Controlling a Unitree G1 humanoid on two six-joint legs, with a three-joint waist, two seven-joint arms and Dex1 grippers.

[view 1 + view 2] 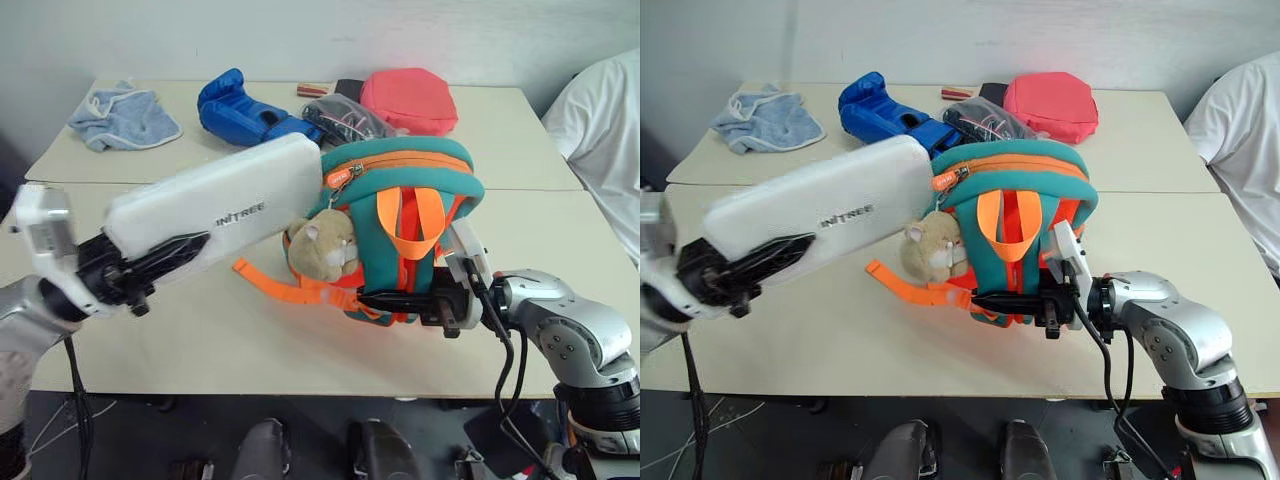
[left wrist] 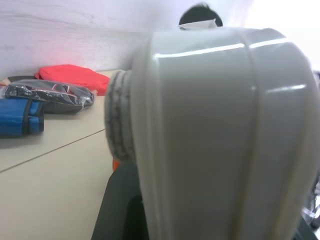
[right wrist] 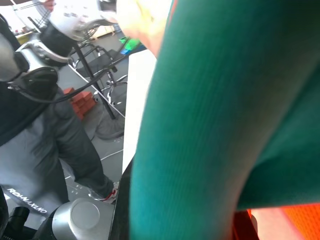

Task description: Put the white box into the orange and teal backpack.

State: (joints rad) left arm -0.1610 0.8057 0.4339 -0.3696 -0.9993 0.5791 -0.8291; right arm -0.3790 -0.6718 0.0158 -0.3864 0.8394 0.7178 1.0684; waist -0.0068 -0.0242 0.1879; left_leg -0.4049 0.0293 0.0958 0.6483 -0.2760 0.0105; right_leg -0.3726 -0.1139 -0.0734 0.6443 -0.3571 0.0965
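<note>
My left claw point(image 1: 150, 262) clamps flat white plastic box point(image 1: 225, 205), raised over surface point(image 1: 200, 340), tip at zipper. My right claw point(image 1: 400, 300) shut on upright orange-teal fabric backpack point(image 1: 400, 190). Step: insertion. Next: find opening, slide box in.

Two beige desks point(image 1: 300, 340) pushed together against a plain white wall point(image 1: 300, 35), dark floor point(image 1: 130, 430) underneath.

A crumpled light-blue cloth point(image 1: 124, 117), a blue boxing glove point(image 1: 240, 107) and a flat coral-red pouch point(image 1: 408, 100) are lying on the beige desk point(image 1: 200, 350).
</note>
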